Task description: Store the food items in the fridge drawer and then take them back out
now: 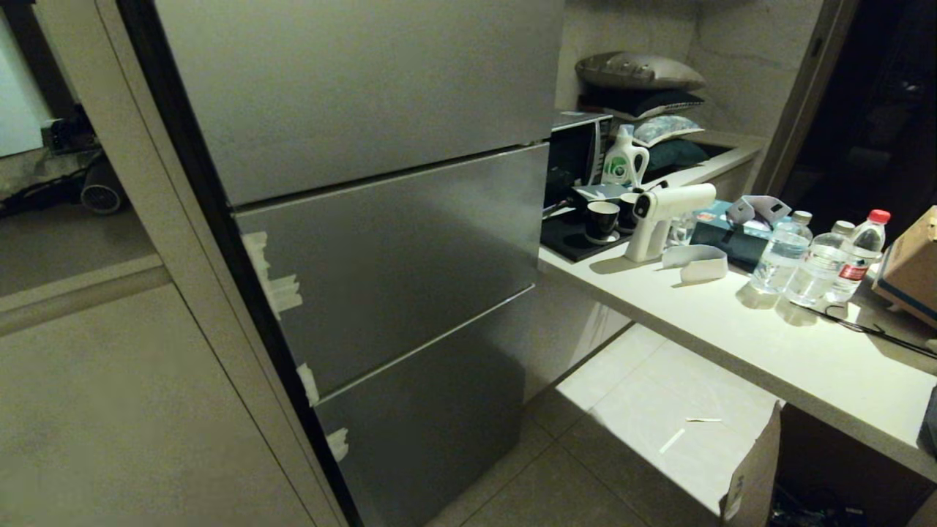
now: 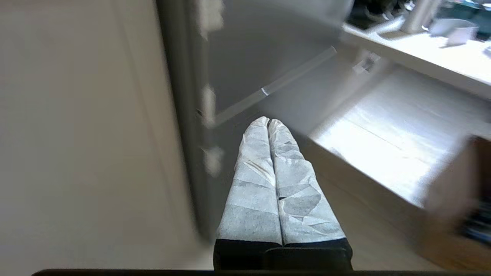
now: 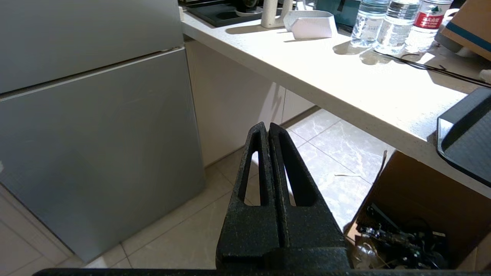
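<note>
The fridge (image 1: pixel 381 219) stands shut, its grey steel panels stacked one above another, so the fridge drawer and the food items are out of sight, presumably behind those fronts; none shows on the counter (image 1: pixel 703 322) either. The left gripper (image 2: pixel 268 122), its tape-wrapped fingers pressed together on nothing, points toward the fridge's left edge, where white tape scraps (image 1: pixel 282 289) mark the panel sides; the seam between the middle and lower panels lies at about eleven to twelve o'clock from its tips, running across at a slant. The right gripper (image 3: pixel 267 126), black jaws pressed together and empty, faces the floor tiles (image 3: pixel 326 153) between fridge and counter, with the lower panel off at nine to ten o'clock. The left arm looks nearer the taped edge. Open room lies over the tiles; the counter's overhang and the cardboard box (image 3: pixel 406 191) beneath it hem in the right side.
</note>
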